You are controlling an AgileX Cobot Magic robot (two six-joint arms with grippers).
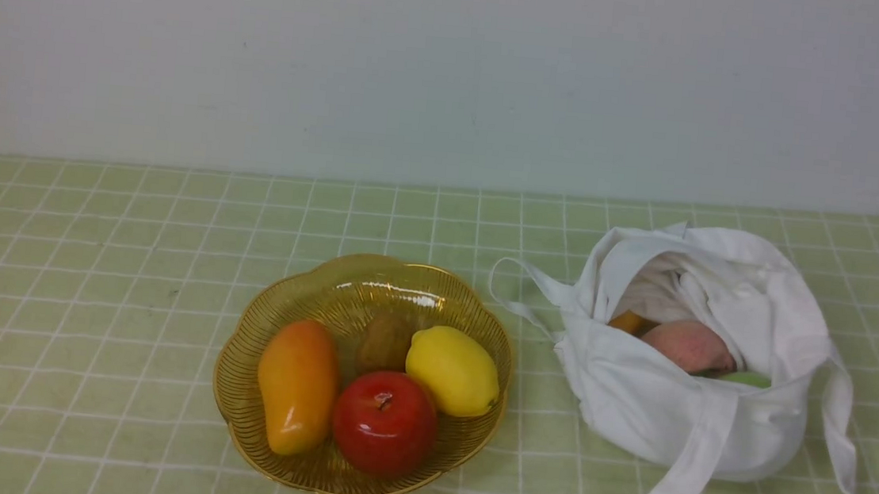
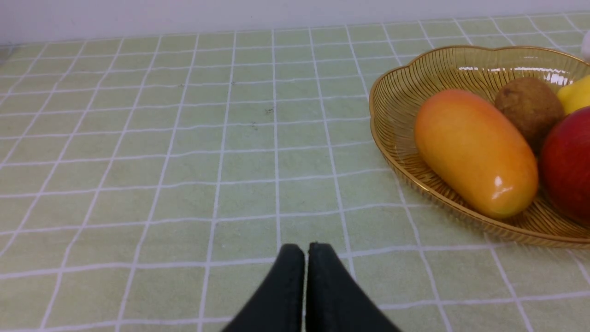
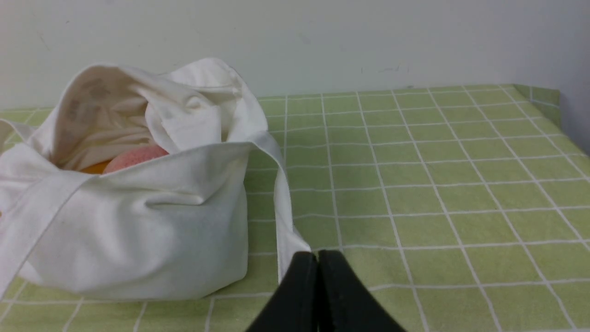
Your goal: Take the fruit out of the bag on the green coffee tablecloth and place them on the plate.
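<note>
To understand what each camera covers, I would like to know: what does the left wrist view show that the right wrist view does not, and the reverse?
Only the left wrist view: the amber ribbed dish holding a mango, a brown fruit, part of a red apple and part of a lemon.
Only the right wrist view: the pinkish peach inside the bag.
Both: the green grid tablecloth and the pale wall.

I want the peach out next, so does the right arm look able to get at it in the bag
Probably yes: the peach shows in the open mouth of the bag, with no fold over its top, though the cloth around it could catch the right gripper.
</note>
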